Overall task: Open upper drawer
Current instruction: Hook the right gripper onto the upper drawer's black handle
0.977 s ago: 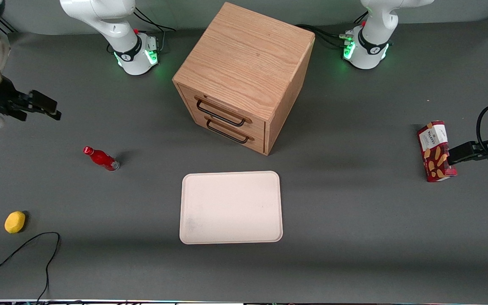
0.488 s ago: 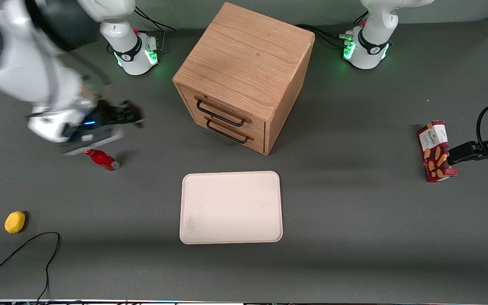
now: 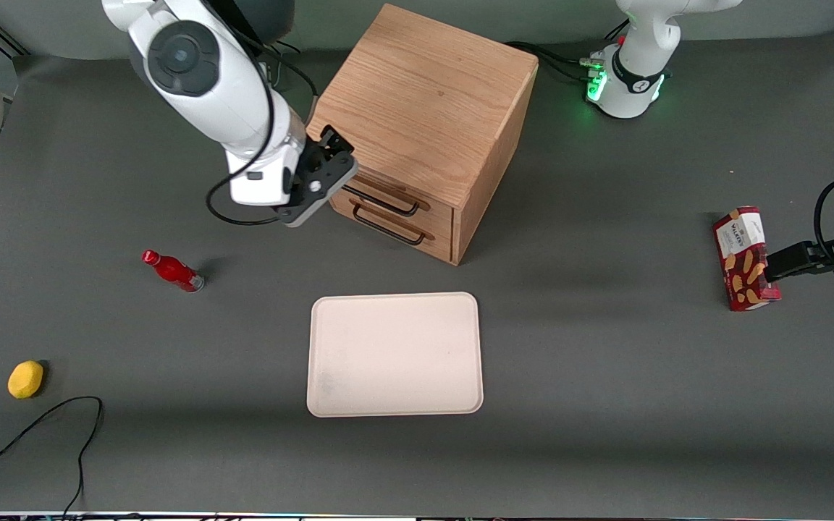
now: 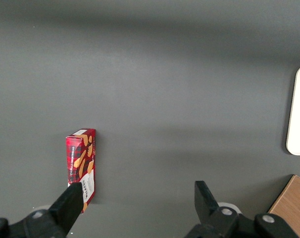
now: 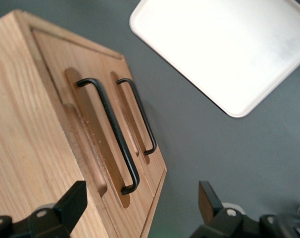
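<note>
The oak cabinet (image 3: 424, 101) stands at the middle of the table, farther from the front camera than the tray. Its upper drawer (image 3: 437, 215) is shut, with its thin black bar handle (image 3: 381, 197) lying against the front. The matching lower drawer's handle (image 3: 388, 230) sits just below. My right gripper (image 3: 336, 153) is open and empty. It hovers just in front of the upper drawer, at the end of the handle toward the working arm, without touching it. In the right wrist view the upper handle (image 5: 110, 136) runs toward the open gripper (image 5: 138, 201), with the lower handle (image 5: 140, 119) beside it.
A white tray (image 3: 395, 354) lies nearer the front camera than the cabinet and shows in the right wrist view (image 5: 229, 44). A red bottle (image 3: 172, 270), a yellow fruit (image 3: 25, 379) and a black cable (image 3: 40, 427) lie toward the working arm's end. A red biscuit box (image 3: 743, 257) lies toward the parked arm's end.
My right arm has swung in from the working arm's end of the table, passed over the red bottle, and now has its gripper at the cabinet's front. The drawers have not moved.
</note>
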You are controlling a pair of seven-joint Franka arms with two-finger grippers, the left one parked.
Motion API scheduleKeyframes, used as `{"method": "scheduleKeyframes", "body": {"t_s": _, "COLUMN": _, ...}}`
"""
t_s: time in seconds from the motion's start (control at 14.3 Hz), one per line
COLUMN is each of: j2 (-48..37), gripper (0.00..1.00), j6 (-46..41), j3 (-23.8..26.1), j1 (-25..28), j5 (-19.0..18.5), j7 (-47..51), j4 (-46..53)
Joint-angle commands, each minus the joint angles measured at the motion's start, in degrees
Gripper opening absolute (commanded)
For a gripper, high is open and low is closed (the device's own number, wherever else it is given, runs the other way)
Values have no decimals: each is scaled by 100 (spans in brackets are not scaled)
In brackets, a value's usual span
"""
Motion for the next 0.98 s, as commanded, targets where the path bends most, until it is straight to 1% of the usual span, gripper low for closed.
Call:
{"method": "scheduleKeyframes", "body": {"t_s": 0.0, "j2": 266, "gripper": 100, "j6": -17, "j3": 38, "j1": 42, "j5": 203, "j7": -557, "j4": 116}}
{"method": "scheduleKeyframes", "body": {"t_s": 0.14, "j2": 345, "gripper": 100, "j6": 218, "j3": 38, "j1": 112, "j5": 187, "j7": -629, "j4": -59}}
{"method": "scheduleKeyframes", "body": {"t_s": 0.42, "j2": 389, "gripper": 100, "j6": 1098, "j3": 38, "j1": 174, "j5": 125, "j7": -629, "j4": -701}}
{"method": "scheduleKeyframes", "body": {"t_s": 0.63, "j2": 582, "gripper": 100, "j6": 1318, "j3": 30, "j1": 218, "j5": -190, "j7": -629, "j4": -772}}
{"method": "scheduleKeyframes", "body": {"t_s": 0.91, "j2": 644, "gripper": 100, "j6": 1801, "j3": 21, "j1": 227, "j5": -261, "j7": -620, "j4": -1079}}
